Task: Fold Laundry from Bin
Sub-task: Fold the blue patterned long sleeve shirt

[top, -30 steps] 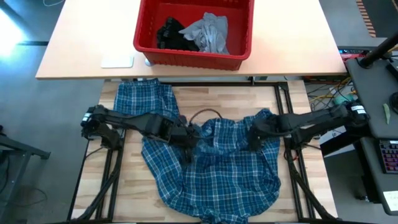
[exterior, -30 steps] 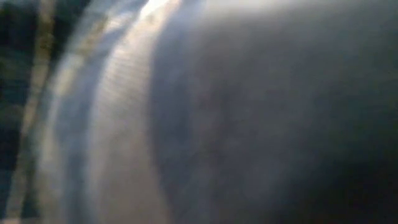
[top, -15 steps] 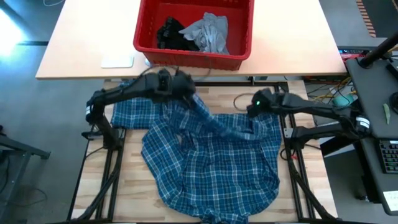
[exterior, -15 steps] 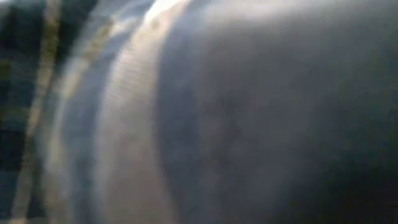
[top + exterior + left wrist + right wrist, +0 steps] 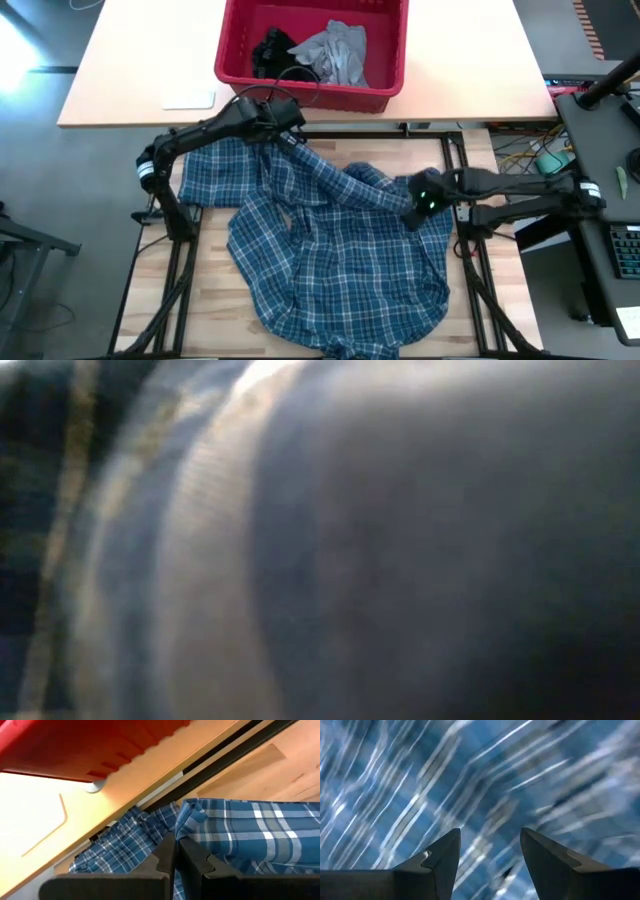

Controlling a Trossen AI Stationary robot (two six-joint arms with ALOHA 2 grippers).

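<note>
Low view blocked by cloth, high view shows plaid shirt (image 5: pixel 340 260), bin (image 5: pixel 312 92).

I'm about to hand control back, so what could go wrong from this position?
1. The left end effector is shut on the plaid shirt close under the edge of the tan table that carries the red bin; lifting further could snag the cloth or bump that edge.
2. The right end effector stands open over the shirt, holding nothing, so the cloth may slide or bunch.
3. Cloth blocks the low view.
</note>
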